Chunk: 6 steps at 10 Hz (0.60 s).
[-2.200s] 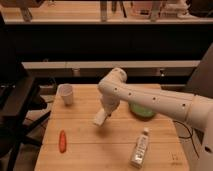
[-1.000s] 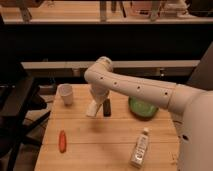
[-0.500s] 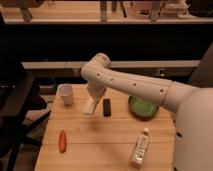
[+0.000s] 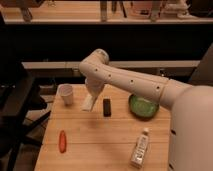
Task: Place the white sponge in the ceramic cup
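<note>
Wooden table [image 4: 100, 145] carries a black bar [image 4: 106, 107] just right of the gripper [image 4: 92, 97], a green plate [image 4: 143, 106] further right, a white bottle [image 4: 140, 148] near the front right and an orange-red stick [image 4: 62, 141] at the front left. Nothing stands between gripper and ceramic cup [image 4: 66, 94], which sits just to its left. The gripper is closed on the white sponge [image 4: 88, 104], which hangs tilted below it, beside the cup.

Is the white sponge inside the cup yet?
Out: the gripper holds the white sponge beside the ceramic cup, not inside it.
</note>
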Motion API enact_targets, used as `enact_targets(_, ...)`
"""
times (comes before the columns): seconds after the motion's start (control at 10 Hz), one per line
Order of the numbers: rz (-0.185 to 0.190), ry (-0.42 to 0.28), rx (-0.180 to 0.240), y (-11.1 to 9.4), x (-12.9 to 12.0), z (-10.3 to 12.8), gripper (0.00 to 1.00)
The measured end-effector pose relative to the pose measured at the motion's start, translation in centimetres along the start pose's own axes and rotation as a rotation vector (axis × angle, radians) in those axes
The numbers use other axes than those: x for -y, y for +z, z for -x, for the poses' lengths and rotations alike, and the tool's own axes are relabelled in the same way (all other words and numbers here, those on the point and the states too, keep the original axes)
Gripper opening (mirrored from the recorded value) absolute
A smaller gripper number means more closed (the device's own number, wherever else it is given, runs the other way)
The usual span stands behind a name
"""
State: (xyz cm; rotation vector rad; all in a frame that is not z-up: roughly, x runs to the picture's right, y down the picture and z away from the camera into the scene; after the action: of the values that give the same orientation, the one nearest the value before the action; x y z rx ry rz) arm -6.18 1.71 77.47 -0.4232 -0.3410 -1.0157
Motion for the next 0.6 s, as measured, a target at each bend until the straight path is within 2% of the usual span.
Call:
enact_targets(0.4, -0.002, -0.027, 0.008, -0.1, 1.6, 0.0, 0.01)
enact_targets(0.6, -0.015, -0.056, 0.015, 0.1, 3.9, 0.6, 0.01)
